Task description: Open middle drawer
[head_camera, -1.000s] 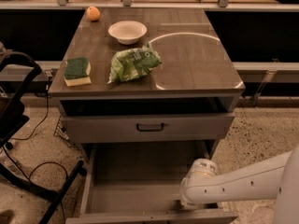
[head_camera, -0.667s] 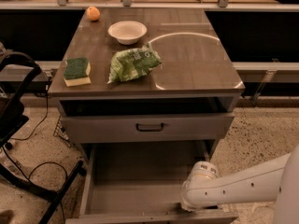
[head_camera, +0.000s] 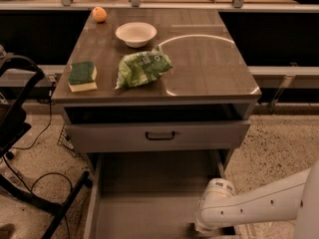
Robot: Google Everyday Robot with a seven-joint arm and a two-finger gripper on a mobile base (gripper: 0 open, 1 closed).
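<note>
The middle drawer (head_camera: 144, 198) is pulled well out beneath the upper drawer (head_camera: 114, 136) with its black bar handle, showing a deep, plain grey inside. At its front right corner a white arm (head_camera: 269, 203) reaches in from the right, and the gripper (head_camera: 208, 227) hangs low there. I cannot tell how far open it is, or whether it holds anything. On the grey-brown cabinet top (head_camera: 209, 68) sit an orange (head_camera: 99, 14), a white bowl (head_camera: 135, 34), a green crisp bag (head_camera: 143, 68) and a green-and-yellow sponge (head_camera: 82, 75). The floor (head_camera: 279, 143) is speckled stone, with black cables (head_camera: 42, 131) trailing at the left.
</note>
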